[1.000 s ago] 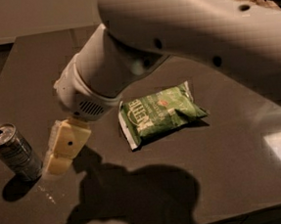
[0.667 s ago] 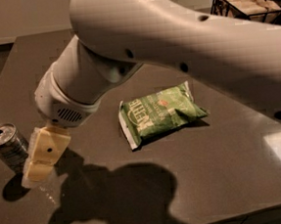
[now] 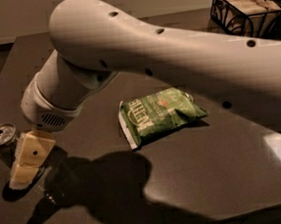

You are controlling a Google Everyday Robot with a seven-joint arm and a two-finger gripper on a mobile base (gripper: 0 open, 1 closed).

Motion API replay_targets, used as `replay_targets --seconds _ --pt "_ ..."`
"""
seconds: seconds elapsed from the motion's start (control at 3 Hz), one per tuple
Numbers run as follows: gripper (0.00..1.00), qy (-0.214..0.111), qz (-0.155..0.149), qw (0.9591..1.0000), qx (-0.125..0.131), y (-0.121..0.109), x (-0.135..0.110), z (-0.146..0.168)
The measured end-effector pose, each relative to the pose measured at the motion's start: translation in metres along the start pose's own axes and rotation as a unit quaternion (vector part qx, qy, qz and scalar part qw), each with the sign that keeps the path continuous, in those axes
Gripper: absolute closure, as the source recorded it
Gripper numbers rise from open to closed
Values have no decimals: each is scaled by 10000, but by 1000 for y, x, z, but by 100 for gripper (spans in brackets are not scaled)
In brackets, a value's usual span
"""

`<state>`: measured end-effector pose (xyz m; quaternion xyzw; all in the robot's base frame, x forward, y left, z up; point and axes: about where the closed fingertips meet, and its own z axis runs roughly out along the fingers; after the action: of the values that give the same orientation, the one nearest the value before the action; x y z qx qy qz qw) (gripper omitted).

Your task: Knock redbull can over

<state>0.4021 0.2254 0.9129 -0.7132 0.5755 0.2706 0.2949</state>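
The robot's gripper (image 3: 29,160) is held low over the left end of a dark table (image 3: 234,174), its cream-coloured tip angled down toward the tabletop. Whether it is spread apart or closed together cannot be told from this angle, and nothing is seen held in it. Just behind it and to its left, the redbull can (image 3: 0,136) is seen near the table's left edge, apparently upright, with its shiny silver top and dark pull-tab hole turned toward the camera. The can's right side is overlapped by the gripper, and whether the two are touching cannot be told. What is inside the can cannot be seen.

The gripper is carried by a thick white arm (image 3: 174,47), which is stretched across the picture from the right, and a broad shadow (image 3: 107,185) is cast by it on the table below.

Near the middle of the table, well apart from the can, a green snack bag (image 3: 162,113) is laid flat, sealed and puffed, with white lettering across its face.

At the far right, behind the arm, a black wire basket (image 3: 220,13) is seen. It is filled with pale tan packets (image 3: 244,6), which are stood side by side; their labels cannot be read.
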Motion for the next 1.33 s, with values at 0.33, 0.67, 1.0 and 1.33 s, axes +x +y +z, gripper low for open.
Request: replay_targets --seconds 0.33,0.67,1.0,1.33 --pt "0 -49 -6 10000 -61 -1 -5 8" --pt "16 -89 -56 9999 -106 0 -14 13" --pt "39 -125 -102 9997 -170 2 -23 15" --pt "62 -198 -104 9993 -286 5 -29 14"
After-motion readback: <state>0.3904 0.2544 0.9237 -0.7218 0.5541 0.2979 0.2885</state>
